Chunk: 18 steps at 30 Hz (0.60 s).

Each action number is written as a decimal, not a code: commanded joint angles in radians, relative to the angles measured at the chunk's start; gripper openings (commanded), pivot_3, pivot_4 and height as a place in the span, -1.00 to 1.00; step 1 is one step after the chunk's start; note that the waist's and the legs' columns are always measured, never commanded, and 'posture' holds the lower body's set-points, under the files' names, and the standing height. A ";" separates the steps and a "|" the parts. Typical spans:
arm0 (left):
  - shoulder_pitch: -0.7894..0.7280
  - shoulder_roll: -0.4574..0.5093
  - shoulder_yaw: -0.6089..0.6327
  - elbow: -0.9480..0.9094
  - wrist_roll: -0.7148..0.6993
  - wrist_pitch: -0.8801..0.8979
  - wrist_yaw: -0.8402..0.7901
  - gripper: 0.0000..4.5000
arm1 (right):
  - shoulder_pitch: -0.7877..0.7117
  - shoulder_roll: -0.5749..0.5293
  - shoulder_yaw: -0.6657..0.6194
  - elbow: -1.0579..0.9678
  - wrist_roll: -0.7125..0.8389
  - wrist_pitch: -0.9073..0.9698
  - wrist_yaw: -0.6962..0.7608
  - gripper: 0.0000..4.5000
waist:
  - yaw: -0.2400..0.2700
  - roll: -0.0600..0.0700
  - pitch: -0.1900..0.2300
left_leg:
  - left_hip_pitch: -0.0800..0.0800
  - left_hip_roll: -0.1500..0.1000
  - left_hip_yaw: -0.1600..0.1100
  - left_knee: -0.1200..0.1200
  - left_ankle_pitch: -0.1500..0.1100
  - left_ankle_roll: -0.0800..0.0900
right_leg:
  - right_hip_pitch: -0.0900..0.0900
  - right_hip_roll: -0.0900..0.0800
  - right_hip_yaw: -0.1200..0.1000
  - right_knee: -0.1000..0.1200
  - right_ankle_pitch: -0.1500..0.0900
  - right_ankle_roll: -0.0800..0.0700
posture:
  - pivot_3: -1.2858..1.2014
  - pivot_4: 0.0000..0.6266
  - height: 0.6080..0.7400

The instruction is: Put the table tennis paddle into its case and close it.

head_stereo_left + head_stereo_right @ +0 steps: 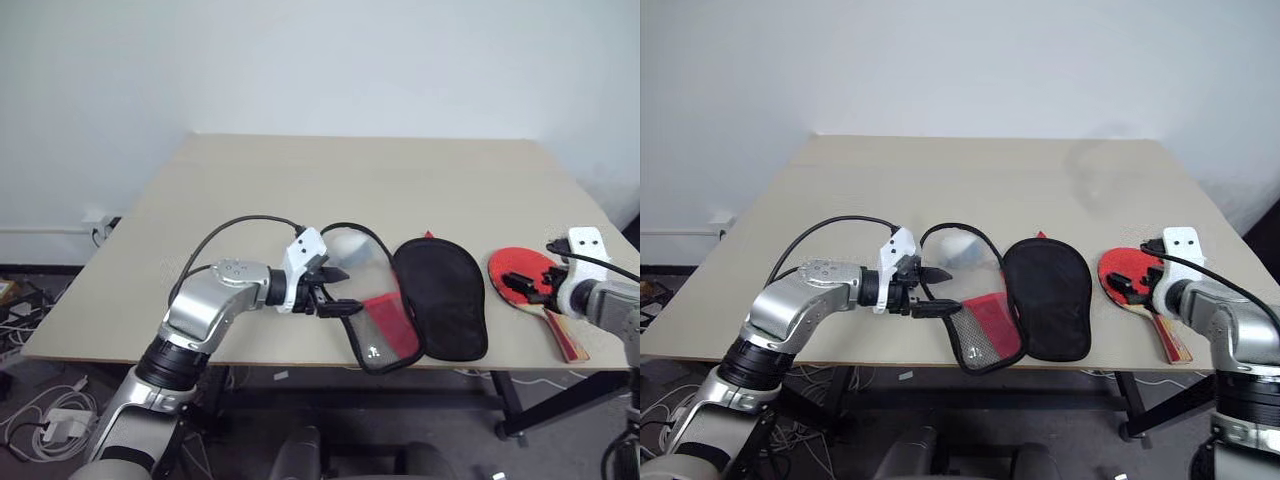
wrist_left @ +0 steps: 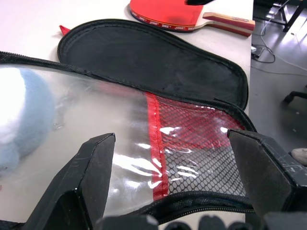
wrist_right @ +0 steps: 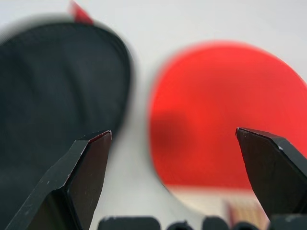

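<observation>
Biggest risk: the case (image 1: pixel 425 305) is lying unzipped and splayed at the near edge of the table (image 1: pixel 380 180), one flap overhanging it. If it is nudged, it is likely being pushed off or folded shut before loading. That flap is being straddled by the left gripper (image 1: pixel 334 290), fingers apart, nothing clamped yet; a grip on the clear plastic alone is probably going to slip.

Second risk: the table tennis paddle (image 1: pixel 528 285) is resting near the near right corner, handle pointing at the edge. The right gripper (image 1: pixel 532 284) is being held over the blade, fingers wide apart, nothing held. A flat blade is being offered little to pinch, so it could be skidded off.

Appearance: case showing black lining, red mesh pocket, black edging. Paddle red, tan handle.
</observation>
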 commanded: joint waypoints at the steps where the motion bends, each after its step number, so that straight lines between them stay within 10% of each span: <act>1: -0.030 -0.010 0.000 -0.003 0.006 -0.025 -0.014 0.76 | 0.016 -0.041 -0.037 -0.058 0.008 0.062 0.005 1.00 | -0.001 0.000 0.000 | 0.000 0.000 0.000 0.000 0.000 0.000 | 0.000 0.000 0.000 0.000 0.000 0.000 | 0.03 -1.00 0.61; 18: -0.026 -0.014 -0.017 -0.011 0.017 -0.025 -0.043 0.76 | 0.012 -0.037 -0.017 0.059 -0.027 0.159 -0.041 1.00 | -0.001 -0.001 0.000 | 0.000 0.000 0.000 0.002 0.000 0.001 | 0.001 0.000 0.000 0.000 0.000 0.000 | 0.03 -1.00 0.61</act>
